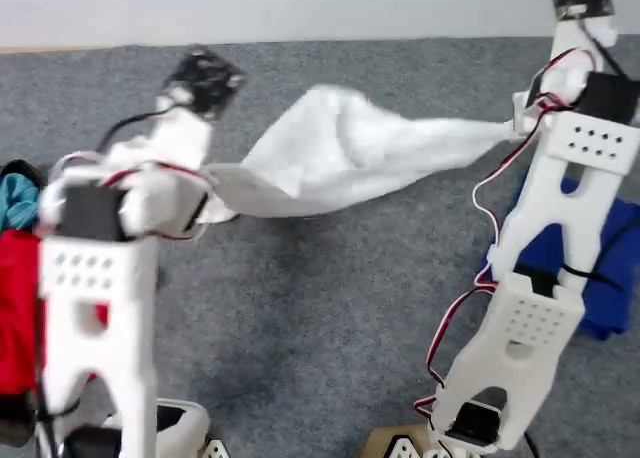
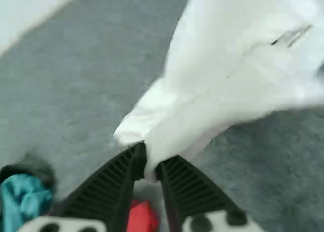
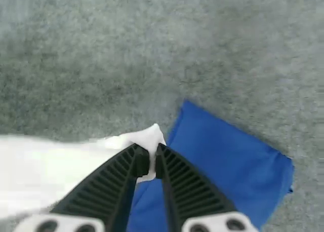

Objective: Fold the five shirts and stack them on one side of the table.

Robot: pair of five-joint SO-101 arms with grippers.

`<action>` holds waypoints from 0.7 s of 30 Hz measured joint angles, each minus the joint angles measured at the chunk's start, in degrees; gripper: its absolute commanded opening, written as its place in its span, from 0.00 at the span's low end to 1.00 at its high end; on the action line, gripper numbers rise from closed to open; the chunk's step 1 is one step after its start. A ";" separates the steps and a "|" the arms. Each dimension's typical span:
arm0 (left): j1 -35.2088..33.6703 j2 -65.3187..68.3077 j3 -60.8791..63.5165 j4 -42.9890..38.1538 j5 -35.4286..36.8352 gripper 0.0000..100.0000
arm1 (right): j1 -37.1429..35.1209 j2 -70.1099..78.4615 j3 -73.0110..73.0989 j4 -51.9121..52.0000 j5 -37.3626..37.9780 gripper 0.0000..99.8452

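Two arms hold one white shirt [image 1: 340,153] stretched btwn them over a grey table [image 1: 320,318], seen from overhead. The shirt spans from approx. 10 o'clock to 2 o'clock of the table's centre, w/ its bulk bunched near 12 o'clock and a narrow, taut end running toward 2 o'clock. It sags in the middle; can't tell if the lowest fold touches the table. L gripper [image 1: 212,206] sits at the 10 o'clock end, jaws clamped on the shirt. In its wrist view the black ribbed fingers [image 2: 119,179] pinch a bunched white corner, nearly closed, w/ cloth fanning out past the tips. R gripper [image 1: 515,128] sits at the 2 o'clock end, jaws likewise closed on the shirt; its wrist view shows a small white tip poking out btwn the fingers [image 3: 174,174]. A blue shirt [image 1: 610,268] lies flat on the table at 3 o'clock, partly under the R arm, and appears folded w/ straight edges. At 9 o'clock, by the table's edge and partly behind the L arm, lie a red shirt [image 1: 15,308] and, just beyond it, a teal shirt [image 1: 15,203], both crumpled. A dark cloth [image 1: 22,170] touches the teal one on its far side.
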 measured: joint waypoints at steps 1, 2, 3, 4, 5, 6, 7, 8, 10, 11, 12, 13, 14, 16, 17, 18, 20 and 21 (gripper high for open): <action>-1.23 -1.85 -0.09 0.53 0.00 0.00 | 0.00 -0.62 0.00 0.00 0.00 0.01; -2.20 -3.60 -0.26 1.05 0.00 0.00 | 0.00 -1.14 0.00 0.00 0.00 0.01; -2.99 -5.36 -0.26 1.85 0.18 0.00 | 0.00 -1.58 0.00 0.00 0.00 0.01; -3.52 -7.12 -0.26 2.73 0.18 0.00 | 0.00 -1.93 0.00 0.00 0.00 0.01; -3.69 -8.70 -0.26 4.04 0.00 0.00 | 0.00 -2.11 0.00 0.00 0.09 0.01; -3.87 -10.02 -0.26 5.45 -0.62 0.00 | 0.00 -2.11 0.00 0.00 0.09 0.01; -3.96 -11.25 -0.26 6.68 -1.41 0.00 | -0.09 -2.11 0.00 0.00 0.09 0.01; -4.04 -12.40 0.00 7.12 -1.93 0.00 | -0.09 -2.11 0.00 0.00 0.09 0.01; -4.04 -15.12 1.93 7.38 -2.81 0.00 | -0.62 -2.20 0.00 0.00 0.09 0.01; -4.04 -16.70 3.43 7.38 -3.60 0.00 | -0.97 -2.20 0.00 0.00 0.09 0.01; -4.04 -18.20 5.01 7.38 -4.57 0.00 | -1.41 -2.20 0.00 0.09 0.09 0.01; -4.04 -19.87 6.59 7.47 -5.54 0.00 | -1.76 -2.55 0.00 0.09 0.09 0.01; -4.04 -21.54 8.26 7.56 -6.33 0.00 | -2.11 -2.90 0.00 0.09 0.09 0.01; -4.48 -24.97 11.16 7.56 -7.91 0.01 | -2.46 -4.04 0.00 0.09 0.09 0.01; -4.57 -26.81 12.48 7.56 -8.62 0.01 | -2.55 -4.57 0.00 0.09 0.18 0.01; -4.92 -28.57 13.63 7.56 -9.05 0.01 | -2.64 -5.10 0.00 0.09 0.18 0.01; -6.33 -32.26 15.47 7.56 -9.41 0.02 | -2.64 -5.98 0.00 0.09 0.18 0.01; -7.12 -34.11 16.18 7.56 -9.41 0.04 | -2.64 -6.51 0.00 0.09 0.18 0.01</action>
